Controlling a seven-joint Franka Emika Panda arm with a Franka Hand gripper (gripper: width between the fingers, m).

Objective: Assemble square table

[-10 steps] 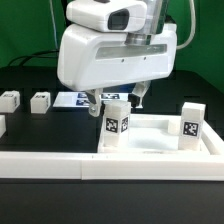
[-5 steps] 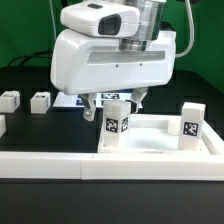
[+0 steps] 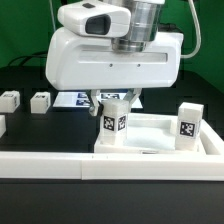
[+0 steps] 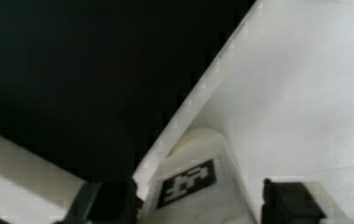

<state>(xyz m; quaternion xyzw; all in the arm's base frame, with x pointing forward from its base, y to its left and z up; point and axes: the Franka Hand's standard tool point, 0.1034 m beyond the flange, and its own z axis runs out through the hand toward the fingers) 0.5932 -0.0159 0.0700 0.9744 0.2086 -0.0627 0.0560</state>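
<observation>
Starting nearest the exterior camera: long low white plastic barrier wall (image 3: 110, 168), stretched across the full width of the matte black tabletop (image 3: 40, 135). Just behind it, white plastic square slab with raised rim (image 3: 150, 147), lying flat, close against the wall; touching or not, cannot tell.

Standing upright on the slab: stubby white leg with a black-and-white tag (image 3: 113, 125) at the corner toward the exterior view's left, and second tagged white leg (image 3: 189, 122) at the corner toward the exterior view's right, well apart.

Hanging directly over the first leg: two-finger gripper (image 3: 115, 102) under a bulky white wrist housing (image 3: 110, 60). Dark fingers (image 3: 97, 100) closed on either side of the leg's top, pressed onto it. Seen from the wrist view as well: tagged leg (image 4: 188, 185) between the fingers (image 4: 103, 203), slab (image 4: 316, 100) beside it, black tabletop (image 4: 85, 70) beyond.

Farther back, toward the exterior view's left: two loose small white legs (image 3: 8, 100) (image 3: 40, 101) near each other but apart on the bare black surface, plus a white piece cut off by the frame edge (image 3: 2, 125). Behind the gripper, flat marker board (image 3: 70, 100), partly hidden.

Closing the room at the very back: plain green backdrop (image 3: 20, 30).
</observation>
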